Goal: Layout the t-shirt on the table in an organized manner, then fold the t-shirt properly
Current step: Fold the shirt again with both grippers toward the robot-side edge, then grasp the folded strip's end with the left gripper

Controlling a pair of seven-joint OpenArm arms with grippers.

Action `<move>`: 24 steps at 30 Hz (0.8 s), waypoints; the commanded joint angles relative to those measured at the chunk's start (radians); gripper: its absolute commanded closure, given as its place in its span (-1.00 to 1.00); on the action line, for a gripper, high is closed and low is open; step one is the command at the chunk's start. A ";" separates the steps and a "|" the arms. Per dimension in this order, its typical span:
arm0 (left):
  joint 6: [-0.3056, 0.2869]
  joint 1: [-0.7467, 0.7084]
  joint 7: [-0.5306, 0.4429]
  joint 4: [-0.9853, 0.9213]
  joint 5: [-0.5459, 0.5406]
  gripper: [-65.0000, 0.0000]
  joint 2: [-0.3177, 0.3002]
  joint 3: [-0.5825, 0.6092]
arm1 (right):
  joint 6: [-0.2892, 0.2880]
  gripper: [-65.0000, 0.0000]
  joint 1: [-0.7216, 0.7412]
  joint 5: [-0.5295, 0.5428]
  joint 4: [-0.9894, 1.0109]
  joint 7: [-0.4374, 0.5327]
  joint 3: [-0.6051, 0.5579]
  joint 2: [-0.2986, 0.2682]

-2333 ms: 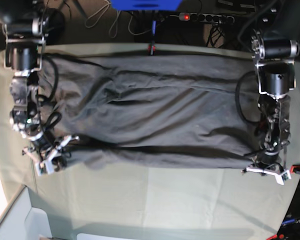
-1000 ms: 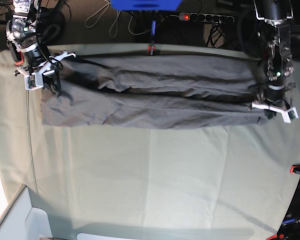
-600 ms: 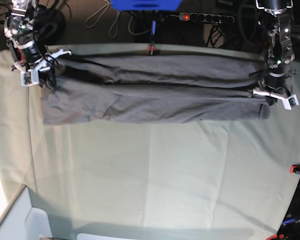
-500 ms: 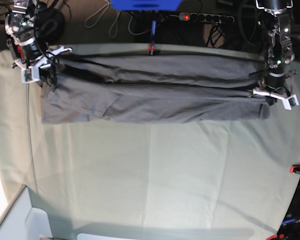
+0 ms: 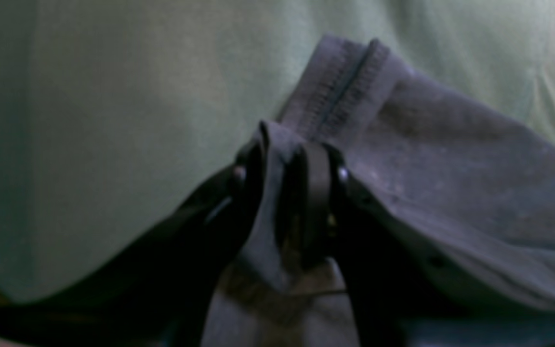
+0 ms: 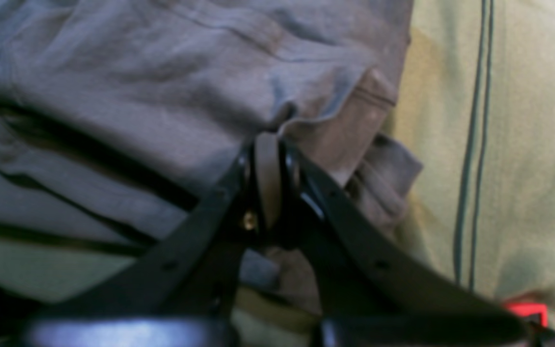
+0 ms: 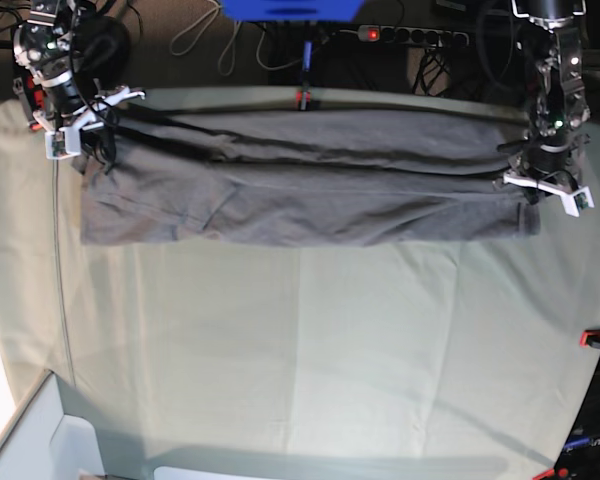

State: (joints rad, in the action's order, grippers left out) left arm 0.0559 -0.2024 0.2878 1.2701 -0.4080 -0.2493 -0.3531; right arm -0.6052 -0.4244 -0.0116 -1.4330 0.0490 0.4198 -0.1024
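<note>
The grey t-shirt (image 7: 300, 190) lies as a long folded band across the far part of the table (image 7: 330, 350). My left gripper (image 7: 547, 186) sits at the band's right end. In the left wrist view its jaws (image 5: 284, 159) stand slightly apart, and a fold of the t-shirt's hem (image 5: 451, 159) still hangs between them against one finger. My right gripper (image 7: 70, 135) is at the band's far left corner. The right wrist view shows it (image 6: 269, 144) shut on a pinch of the t-shirt (image 6: 162, 72), above the pale green table cloth (image 6: 523, 144).
Red clamps grip the table's far edge (image 7: 302, 98) and right edge (image 7: 592, 338); another shows in the right wrist view (image 6: 523, 308). Behind the table lie a power strip (image 7: 410, 37) and cables. A pale bin (image 7: 50, 440) stands at the near left corner.
Both grippers carried the shirt's near edge to the far side, folding it into a narrow band. In the last half second the left jaws have parted a little; the right gripper stays shut.
</note>
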 commanded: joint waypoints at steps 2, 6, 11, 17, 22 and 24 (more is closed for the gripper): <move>0.002 0.005 -0.015 0.038 0.001 0.55 -0.014 -0.008 | -0.011 1.00 0.002 0.012 -0.015 0.021 0.008 -0.012; 0.002 -0.009 -0.014 0.055 0.001 0.54 -0.017 -0.008 | -0.011 0.59 -0.003 0.012 -0.013 0.019 0.008 -0.012; 0.002 -0.015 -0.014 0.055 0.001 0.35 -0.017 -0.008 | -0.011 0.09 -0.009 0.012 -0.021 0.028 0.015 -0.010; 0.002 -0.044 -0.015 0.101 0.001 -0.65 -0.015 -0.010 | -0.011 0.03 -0.015 0.012 -0.056 0.028 0.072 0.008; 0.002 -0.056 -0.015 0.151 0.001 -0.77 -0.014 -0.010 | -0.011 0.03 -0.017 0.012 -0.056 0.028 0.067 0.008; 0.002 -0.053 -0.015 0.148 0.001 -0.77 -0.014 -0.010 | -0.011 0.03 -0.018 0.012 -0.056 0.028 0.066 0.010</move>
State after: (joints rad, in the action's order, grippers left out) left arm 0.0563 -0.2619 0.2920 1.4014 -0.4084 -0.2508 -0.3569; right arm -0.6052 -0.4389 -0.0158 -1.4719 0.0494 0.4828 -0.0826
